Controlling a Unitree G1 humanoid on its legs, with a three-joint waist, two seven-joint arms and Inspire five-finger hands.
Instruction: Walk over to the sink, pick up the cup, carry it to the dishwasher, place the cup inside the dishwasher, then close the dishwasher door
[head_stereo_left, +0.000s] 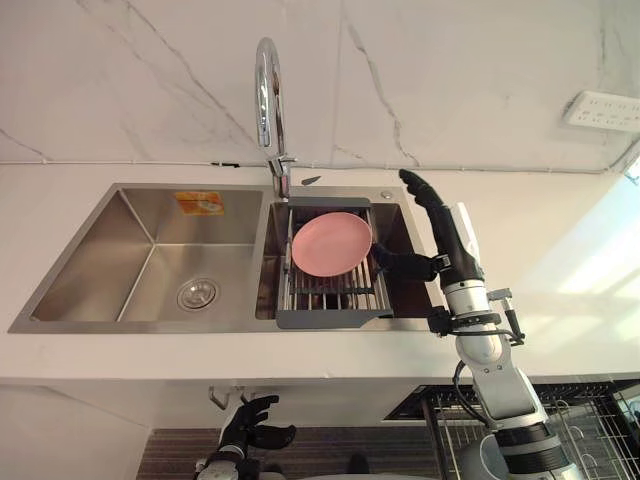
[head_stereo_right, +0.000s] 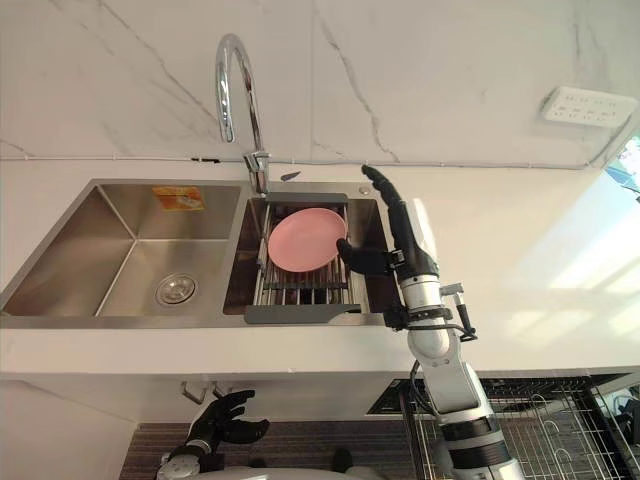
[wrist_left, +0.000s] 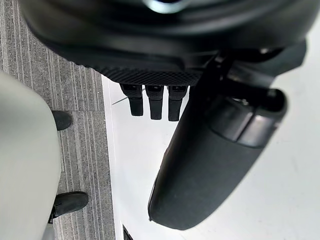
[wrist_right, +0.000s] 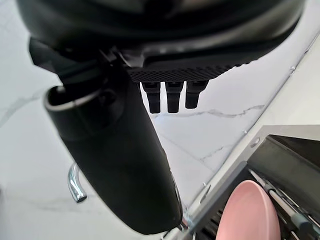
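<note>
wall (head_stereo_left: 450, 80): white marble, grey-veined | socket (head_stereo_left: 603, 110): white, on wall at right | desk (head_stereo_left: 100, 355): white, sunlit at right | floor (wrist_left: 75, 95): grey, finely striped, below desk

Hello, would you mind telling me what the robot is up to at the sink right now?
The robot stands at the counter with its right hand raised over the right basin of the sink, fingers straight and open, thumb reaching toward a pink plate that lies nearly flat in a drain rack. It holds nothing yet, and whether the thumb touches the plate is unclear. The left hand hangs open below the counter edge. A wire dishwasher rack shows at the lower right.
</note>
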